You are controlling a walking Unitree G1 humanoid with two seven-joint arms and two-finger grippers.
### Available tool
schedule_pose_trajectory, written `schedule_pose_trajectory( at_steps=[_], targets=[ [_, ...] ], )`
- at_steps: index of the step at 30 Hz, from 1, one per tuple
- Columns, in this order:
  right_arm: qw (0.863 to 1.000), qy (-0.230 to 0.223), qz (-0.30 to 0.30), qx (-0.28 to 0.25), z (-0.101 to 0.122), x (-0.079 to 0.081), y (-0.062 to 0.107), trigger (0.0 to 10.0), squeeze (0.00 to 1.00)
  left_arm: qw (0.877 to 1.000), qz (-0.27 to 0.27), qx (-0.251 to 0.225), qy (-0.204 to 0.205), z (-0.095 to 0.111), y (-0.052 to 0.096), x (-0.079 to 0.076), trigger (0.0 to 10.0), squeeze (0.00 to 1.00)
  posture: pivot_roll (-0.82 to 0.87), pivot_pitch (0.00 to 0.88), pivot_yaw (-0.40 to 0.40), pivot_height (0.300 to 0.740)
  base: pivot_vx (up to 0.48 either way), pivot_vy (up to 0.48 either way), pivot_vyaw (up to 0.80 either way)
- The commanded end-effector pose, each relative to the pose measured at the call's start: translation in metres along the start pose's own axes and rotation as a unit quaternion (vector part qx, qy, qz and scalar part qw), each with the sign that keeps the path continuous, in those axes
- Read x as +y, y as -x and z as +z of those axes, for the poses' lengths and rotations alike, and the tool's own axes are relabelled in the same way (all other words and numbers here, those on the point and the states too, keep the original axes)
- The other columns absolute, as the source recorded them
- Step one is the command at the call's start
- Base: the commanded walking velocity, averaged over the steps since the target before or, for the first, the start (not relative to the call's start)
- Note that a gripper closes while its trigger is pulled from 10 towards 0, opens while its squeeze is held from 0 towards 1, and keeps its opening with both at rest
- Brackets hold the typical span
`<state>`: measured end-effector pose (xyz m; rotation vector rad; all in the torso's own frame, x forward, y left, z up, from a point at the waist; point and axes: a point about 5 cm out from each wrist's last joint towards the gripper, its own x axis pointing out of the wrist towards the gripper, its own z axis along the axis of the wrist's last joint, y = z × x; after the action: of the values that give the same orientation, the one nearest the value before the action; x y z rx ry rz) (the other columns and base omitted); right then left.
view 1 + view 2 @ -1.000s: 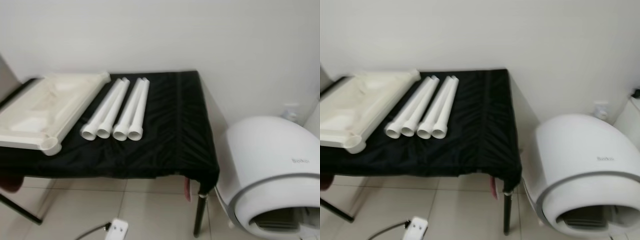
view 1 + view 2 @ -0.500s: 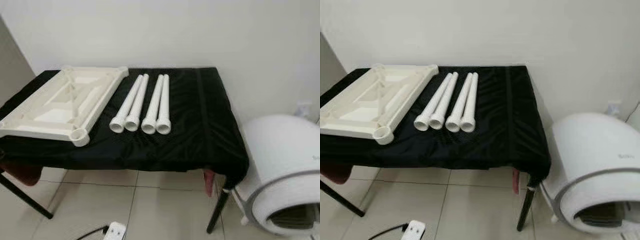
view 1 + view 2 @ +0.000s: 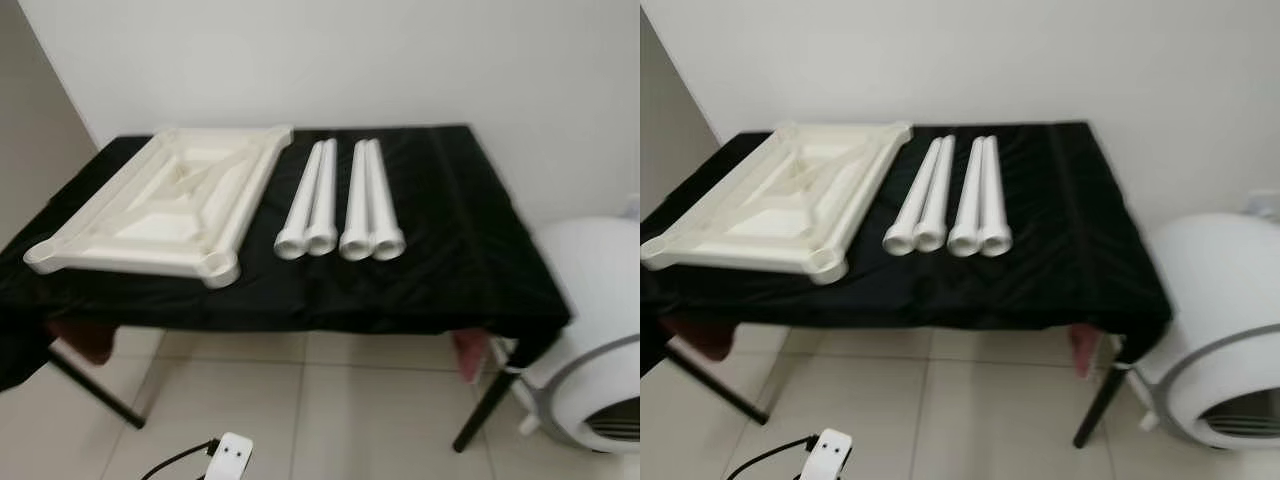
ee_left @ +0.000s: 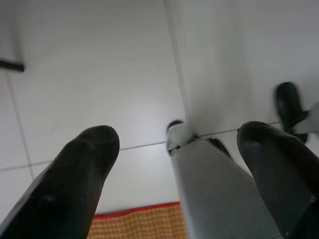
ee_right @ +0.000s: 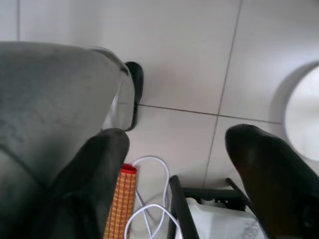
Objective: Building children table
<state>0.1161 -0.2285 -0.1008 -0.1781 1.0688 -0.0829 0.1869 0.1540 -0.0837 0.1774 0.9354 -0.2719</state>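
A cream-white plastic children's tabletop (image 3: 165, 205) lies upside down on the left half of a black-draped table (image 3: 450, 250), with round leg sockets at its corners. To its right, several white tubular legs (image 3: 340, 200) lie side by side, open ends toward me. My left gripper (image 4: 179, 164) hangs open over the floor tiles, nothing between its fingers. My right gripper (image 5: 179, 174) also hangs open over the floor, holding nothing.
A white domed appliance (image 3: 600, 330) stands on the floor at the table's right. A white part of my left gripper with a black cable shows above the tiles in front. Black table legs (image 3: 485, 410) angle down. A grey wall closes the left side.
The camera has swung left and pulled back: the table now sits centred, the whole tabletop shows, and the domed appliance has slid to the right edge. The parts themselves have not moved.
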Motion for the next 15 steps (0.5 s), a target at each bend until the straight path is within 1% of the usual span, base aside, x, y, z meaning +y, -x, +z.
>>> schedule_pose_trajectory(
  at_steps=[1, 6, 15],
  targets=[
    [1.000, -0.005, 0.030, 0.002, -0.0005, 0.0198, -0.0003, 10.0, 0.00, 1.000, 0.007, 0.019, 0.001, -0.0100, 0.0025, 0.0049, 10.0, 0.00, -0.14, 0.000, 0.100, 0.740, 0.000, 0.409, 0.00],
    [1.000, -0.008, 0.029, 0.000, 0.0015, 0.0200, -0.0008, 10.0, 0.00, 1.000, 0.011, 0.015, 0.009, -0.0078, 0.0020, 0.0052, 10.0, 0.00, -0.13, 0.000, 0.097, 0.740, 0.000, 0.418, 0.00],
    [0.999, -0.010, 0.031, -0.004, 0.0056, 0.0215, -0.0017, 10.0, 0.00, 1.000, 0.012, 0.013, 0.011, -0.0059, 0.0016, 0.0059, 10.0, 0.00, -0.13, 0.000, 0.098, 0.740, 0.000, 0.424, 0.00]
  ],
)
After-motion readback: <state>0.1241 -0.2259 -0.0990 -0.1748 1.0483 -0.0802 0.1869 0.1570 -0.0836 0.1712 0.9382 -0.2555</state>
